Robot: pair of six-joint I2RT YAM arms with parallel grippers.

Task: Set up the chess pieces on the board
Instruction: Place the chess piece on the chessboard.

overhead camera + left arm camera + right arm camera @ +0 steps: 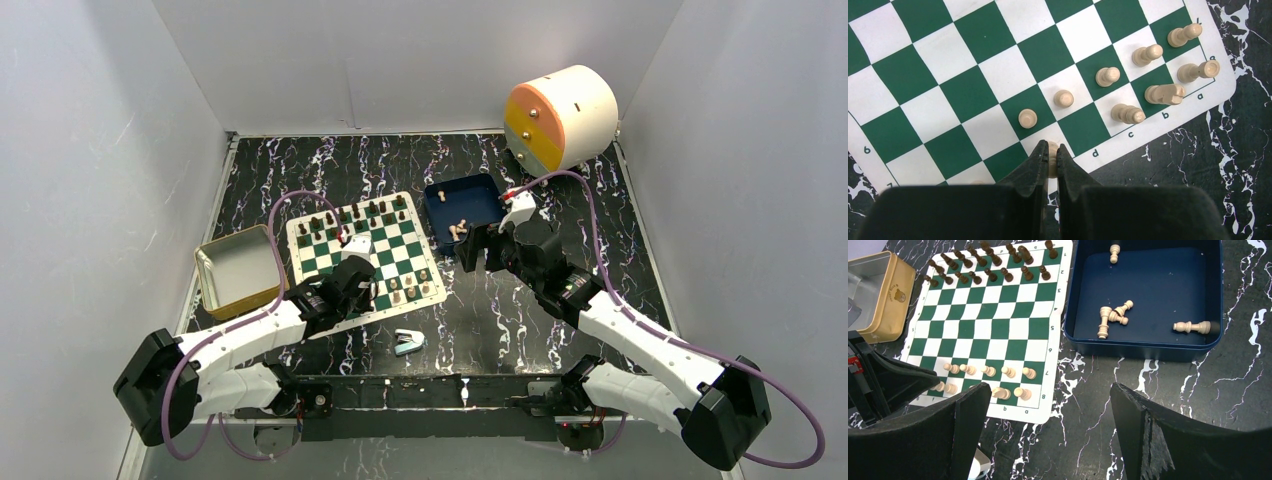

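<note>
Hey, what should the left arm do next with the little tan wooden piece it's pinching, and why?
Probably lower it the last bit and open the jaws. The left gripper is shut on a light tan wooden chess piece over a white edge-row square of the green-and-white checkered board, next to the empty square lettered d. Whether its base touches the board is hidden.

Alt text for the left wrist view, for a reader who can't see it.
The left gripper is shut on a light tan chess piece at the edge of the green-and-white board, beside the letter d. Eight more light pieces stand in two rows running toward the board's corner.
</note>
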